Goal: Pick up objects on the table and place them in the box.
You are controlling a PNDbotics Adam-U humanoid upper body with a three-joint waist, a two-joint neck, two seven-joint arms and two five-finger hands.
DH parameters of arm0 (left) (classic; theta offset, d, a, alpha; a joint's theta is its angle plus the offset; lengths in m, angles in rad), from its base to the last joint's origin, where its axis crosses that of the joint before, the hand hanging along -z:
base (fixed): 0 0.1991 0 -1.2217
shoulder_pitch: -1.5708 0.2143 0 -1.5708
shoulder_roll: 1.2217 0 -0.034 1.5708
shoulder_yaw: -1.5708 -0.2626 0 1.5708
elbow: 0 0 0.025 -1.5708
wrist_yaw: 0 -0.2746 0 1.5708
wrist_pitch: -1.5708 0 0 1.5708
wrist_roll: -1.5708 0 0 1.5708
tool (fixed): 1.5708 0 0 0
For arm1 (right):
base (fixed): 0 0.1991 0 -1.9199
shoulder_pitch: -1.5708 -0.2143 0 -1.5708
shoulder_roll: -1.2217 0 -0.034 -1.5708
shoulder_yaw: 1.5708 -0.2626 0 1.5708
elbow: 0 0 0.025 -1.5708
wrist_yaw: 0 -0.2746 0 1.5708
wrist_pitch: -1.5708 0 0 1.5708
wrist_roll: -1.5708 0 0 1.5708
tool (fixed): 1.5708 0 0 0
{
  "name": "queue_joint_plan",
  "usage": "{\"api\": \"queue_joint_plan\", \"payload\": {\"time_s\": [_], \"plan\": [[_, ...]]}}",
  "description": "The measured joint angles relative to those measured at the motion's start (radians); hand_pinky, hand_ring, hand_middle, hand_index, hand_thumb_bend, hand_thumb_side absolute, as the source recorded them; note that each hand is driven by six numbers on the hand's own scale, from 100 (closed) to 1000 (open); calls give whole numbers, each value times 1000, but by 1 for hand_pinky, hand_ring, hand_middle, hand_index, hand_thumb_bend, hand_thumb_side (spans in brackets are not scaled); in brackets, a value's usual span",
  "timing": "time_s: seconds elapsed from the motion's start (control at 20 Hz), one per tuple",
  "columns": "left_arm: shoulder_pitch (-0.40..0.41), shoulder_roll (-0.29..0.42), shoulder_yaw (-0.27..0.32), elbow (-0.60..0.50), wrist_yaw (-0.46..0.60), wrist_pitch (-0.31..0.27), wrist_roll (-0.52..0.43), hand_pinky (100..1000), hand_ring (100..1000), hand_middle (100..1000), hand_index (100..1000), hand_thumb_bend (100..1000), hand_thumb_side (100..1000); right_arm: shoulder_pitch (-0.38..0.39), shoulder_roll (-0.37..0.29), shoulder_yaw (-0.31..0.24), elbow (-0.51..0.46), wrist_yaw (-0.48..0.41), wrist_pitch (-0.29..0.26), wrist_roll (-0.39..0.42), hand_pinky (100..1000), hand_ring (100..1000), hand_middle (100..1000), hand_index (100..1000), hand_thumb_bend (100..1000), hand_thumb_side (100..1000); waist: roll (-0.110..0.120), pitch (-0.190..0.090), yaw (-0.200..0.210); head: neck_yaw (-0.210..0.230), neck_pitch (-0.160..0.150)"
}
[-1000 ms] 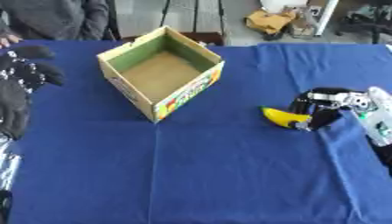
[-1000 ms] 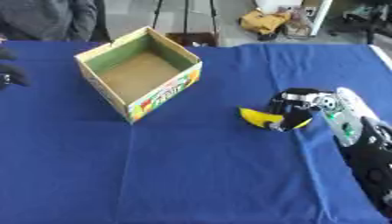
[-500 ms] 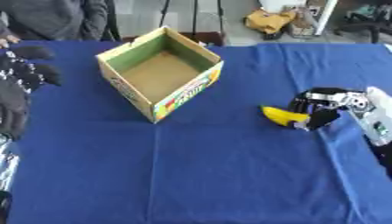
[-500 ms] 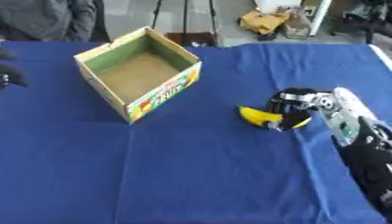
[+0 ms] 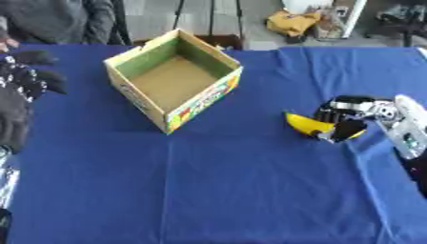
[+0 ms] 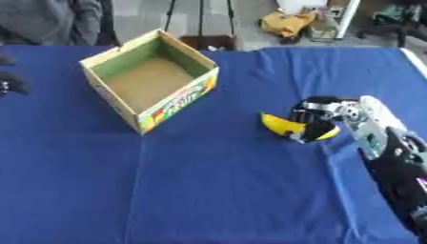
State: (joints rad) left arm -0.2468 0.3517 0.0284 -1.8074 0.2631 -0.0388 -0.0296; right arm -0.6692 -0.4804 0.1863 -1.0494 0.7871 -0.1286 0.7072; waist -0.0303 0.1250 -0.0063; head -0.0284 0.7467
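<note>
Banana [image 5: 307,125] under my right hand [image 5: 346,119] has barely shifted over the last second; the fingers stay curled around its near end, with the yellow tip poking out to the hand's left, and the fruit looks to be resting on the blue worktop [image 5: 217,190] rather than lifted. I read that as the grasp settling, not the carry begun. The cardboard box [image 5: 171,78] stands open and empty, well away to the upper left of that hand. My left hand [image 5: 21,100] waits at the far left edge, black fingers relaxed, holding nothing. Next comes the lift toward the box.
</note>
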Motion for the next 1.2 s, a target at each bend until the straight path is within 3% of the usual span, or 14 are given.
{"api": "queue_joint_plan", "payload": {"time_s": [0.35, 0.5, 1.2], "plan": [[0, 0, 0, 0, 0, 0, 0, 535, 567, 630, 704, 592, 1000, 0, 0, 11, -6, 33, -4, -5, 623, 623, 613, 750, 208, 404, -1, 0, 0, -1, 0], [0, 0, 0, 0, 0, 0, 0, 535, 567, 631, 705, 592, 1000, 1, 1, 11, -6, 42, -7, -10, 570, 560, 554, 691, 100, 399, 0, 1, 1, -1, 0], [0, 0, 0, 0, 0, 0, -1, 537, 568, 631, 705, 591, 1000, 9, 1, 11, -32, 48, 9, -61, 552, 529, 520, 653, 100, 447, 0, 2, -1, -5, 0]]}}
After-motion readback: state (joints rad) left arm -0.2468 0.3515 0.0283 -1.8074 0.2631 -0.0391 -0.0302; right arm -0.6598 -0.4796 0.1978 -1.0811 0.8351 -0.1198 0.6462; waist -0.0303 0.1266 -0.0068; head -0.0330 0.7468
